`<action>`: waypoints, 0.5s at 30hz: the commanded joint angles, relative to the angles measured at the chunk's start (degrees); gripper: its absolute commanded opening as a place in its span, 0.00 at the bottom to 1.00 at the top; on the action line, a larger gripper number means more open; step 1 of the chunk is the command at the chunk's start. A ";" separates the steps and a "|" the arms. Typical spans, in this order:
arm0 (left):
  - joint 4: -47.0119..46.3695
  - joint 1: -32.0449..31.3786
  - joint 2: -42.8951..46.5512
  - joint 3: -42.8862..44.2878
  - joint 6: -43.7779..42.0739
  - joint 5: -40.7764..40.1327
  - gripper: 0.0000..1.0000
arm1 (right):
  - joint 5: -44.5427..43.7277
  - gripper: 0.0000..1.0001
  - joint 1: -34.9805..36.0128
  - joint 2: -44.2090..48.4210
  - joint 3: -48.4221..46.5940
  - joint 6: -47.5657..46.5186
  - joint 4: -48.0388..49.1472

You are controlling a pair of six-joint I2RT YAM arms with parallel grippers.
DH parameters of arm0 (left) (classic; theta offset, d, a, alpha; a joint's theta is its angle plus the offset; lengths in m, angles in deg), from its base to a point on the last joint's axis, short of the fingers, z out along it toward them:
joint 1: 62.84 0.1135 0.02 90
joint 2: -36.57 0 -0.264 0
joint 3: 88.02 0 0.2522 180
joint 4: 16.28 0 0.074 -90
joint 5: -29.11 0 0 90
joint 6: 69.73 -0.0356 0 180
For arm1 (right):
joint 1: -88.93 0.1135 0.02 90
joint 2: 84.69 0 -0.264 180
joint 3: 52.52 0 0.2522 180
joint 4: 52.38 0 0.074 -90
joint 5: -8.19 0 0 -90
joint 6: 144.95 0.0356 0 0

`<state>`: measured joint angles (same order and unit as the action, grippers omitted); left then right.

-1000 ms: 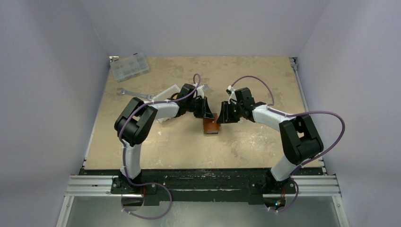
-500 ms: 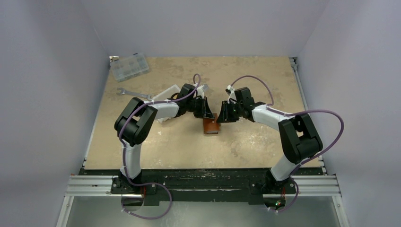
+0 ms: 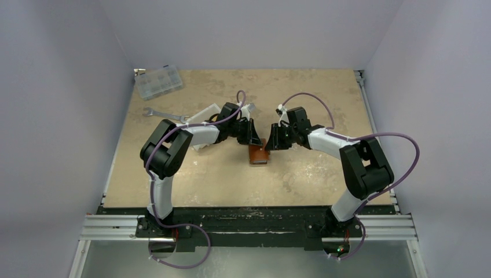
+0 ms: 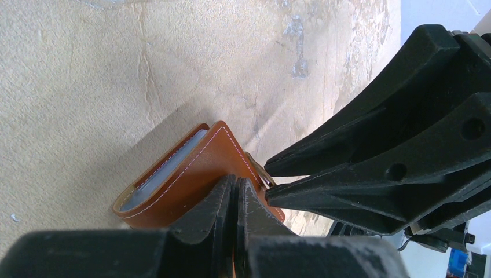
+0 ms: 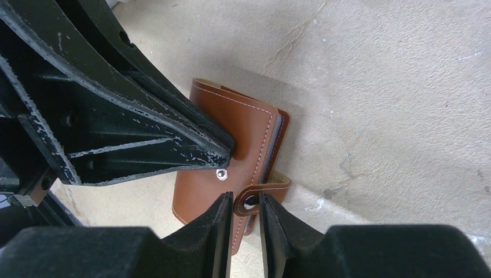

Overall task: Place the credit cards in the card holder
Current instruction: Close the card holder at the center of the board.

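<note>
The brown leather card holder (image 3: 258,155) lies folded on the table between both grippers. My left gripper (image 4: 234,182) is nearly shut, with the holder's leather pinched between its fingers. My right gripper (image 5: 245,200) is closing its jaws on the holder's snap strap (image 5: 267,186), just beside the round stud (image 5: 221,173). In the top view the left gripper (image 3: 255,141) and right gripper (image 3: 268,145) meet at the holder's far end. Grey slot edges show inside the fold. No credit cards are in view.
A white tray (image 3: 205,116) sits partly under my left arm. A silver wrench (image 3: 165,113) lies left of it. A clear compartmented box (image 3: 158,81) stands at the back left corner. Walls enclose the table on three sides.
My right gripper's jaws have narrowed onto the snap strap. The left gripper and the card holder have stayed in place.
</note>
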<state>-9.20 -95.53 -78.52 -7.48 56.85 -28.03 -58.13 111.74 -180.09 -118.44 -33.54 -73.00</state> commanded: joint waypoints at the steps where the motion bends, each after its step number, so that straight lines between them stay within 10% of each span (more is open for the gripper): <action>1: 5.71 -0.25 -3.06 -1.22 -3.20 -4.47 0.00 | 1.17 0.29 -0.23 -0.36 -1.36 0.20 2.09; 15: 5.62 -0.27 -2.90 -1.48 -3.13 -4.47 0.00 | 8.40 0.07 -4.10 -0.23 2.94 3.86 6.46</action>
<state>-9.20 -95.53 -78.52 -7.48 56.87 -28.03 -54.72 109.05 -180.11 -117.54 -31.83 -70.16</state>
